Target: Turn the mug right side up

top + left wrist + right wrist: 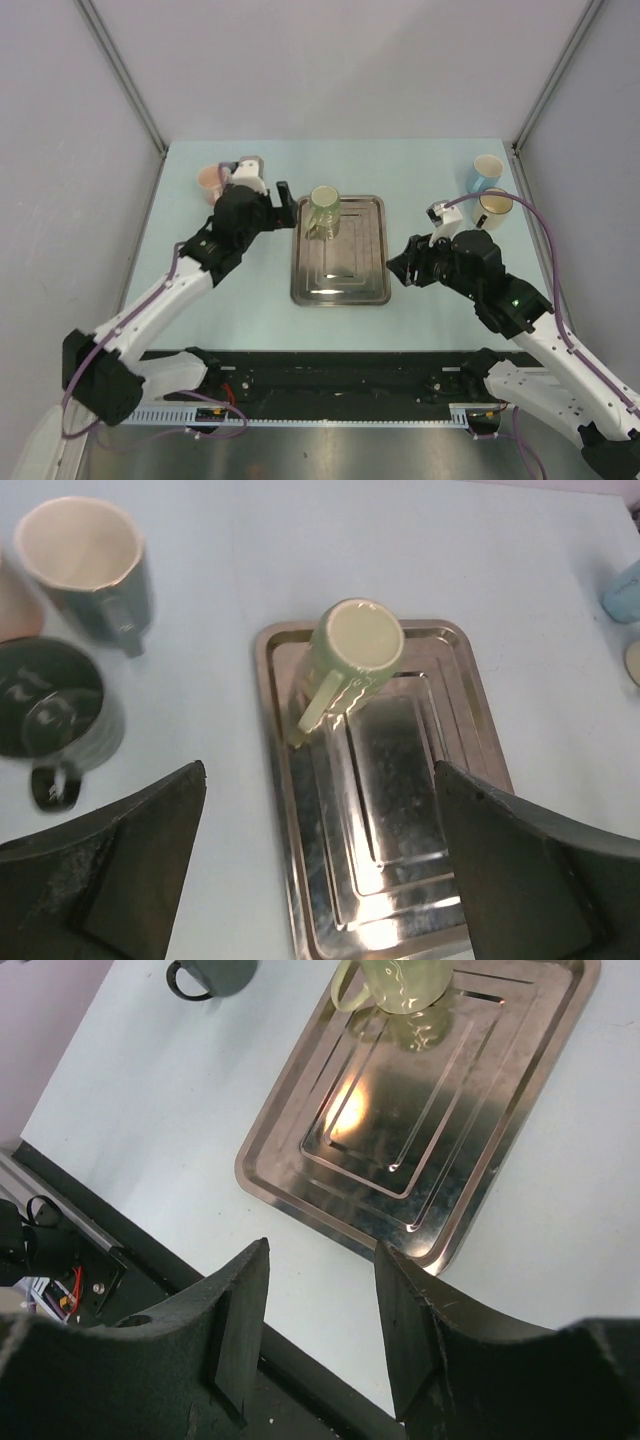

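A pale green mug (pixel 324 209) stands on the far end of a steel tray (pixel 340 285), its round mouth facing down. In the left wrist view the mug (pixel 355 650) has its handle pointing toward me, over the tray (pixel 400 870). My left gripper (pixel 285 205) (pixel 320 770) hangs wide open just left of the mug, holding nothing and not touching it. My right gripper (pixel 398 268) (pixel 322 1245) hovers partly open and empty off the tray's near right corner (pixel 420 1150). The mug's lower body (pixel 395 980) shows at the top of the right wrist view.
At the back left stand a pink mug (pixel 209 180), a dark grey mug with a cream inside (pixel 85 555) and a dark glossy mug (pixel 55 715). A blue mug (pixel 487 172) and a cream mug (pixel 495 207) stand at the back right.
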Controlling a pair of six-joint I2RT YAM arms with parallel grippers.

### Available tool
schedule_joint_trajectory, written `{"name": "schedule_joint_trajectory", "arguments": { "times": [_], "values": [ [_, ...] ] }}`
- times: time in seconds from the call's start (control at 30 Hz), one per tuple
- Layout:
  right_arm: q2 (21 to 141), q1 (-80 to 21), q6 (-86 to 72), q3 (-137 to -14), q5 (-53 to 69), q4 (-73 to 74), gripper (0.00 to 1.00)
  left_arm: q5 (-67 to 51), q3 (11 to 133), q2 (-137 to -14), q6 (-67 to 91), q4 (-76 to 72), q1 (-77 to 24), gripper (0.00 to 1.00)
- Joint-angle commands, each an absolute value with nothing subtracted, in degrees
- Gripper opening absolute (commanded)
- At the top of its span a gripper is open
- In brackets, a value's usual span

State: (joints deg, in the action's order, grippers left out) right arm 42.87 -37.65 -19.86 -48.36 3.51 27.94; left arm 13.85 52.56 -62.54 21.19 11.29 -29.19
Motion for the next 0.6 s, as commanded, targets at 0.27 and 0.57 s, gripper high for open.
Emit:
{"name": "schedule_joint_trajectory", "arguments": {
  "times": [0.27, 0.57],
  "values": [
    [44.0, -37.8, -21.4, -51.2, 1.2, 29.5, 0.51, -6.1, 75.0, -92.0, 5.1, 16.7, -29.7, 1.00],
    [47.5, -37.8, -20.3, -51.7, 1.0, 29.7, 0.51, -13.4, 83.5, -104.2, 2.9, 22.8, -24.1, 0.93]
  ]
}}
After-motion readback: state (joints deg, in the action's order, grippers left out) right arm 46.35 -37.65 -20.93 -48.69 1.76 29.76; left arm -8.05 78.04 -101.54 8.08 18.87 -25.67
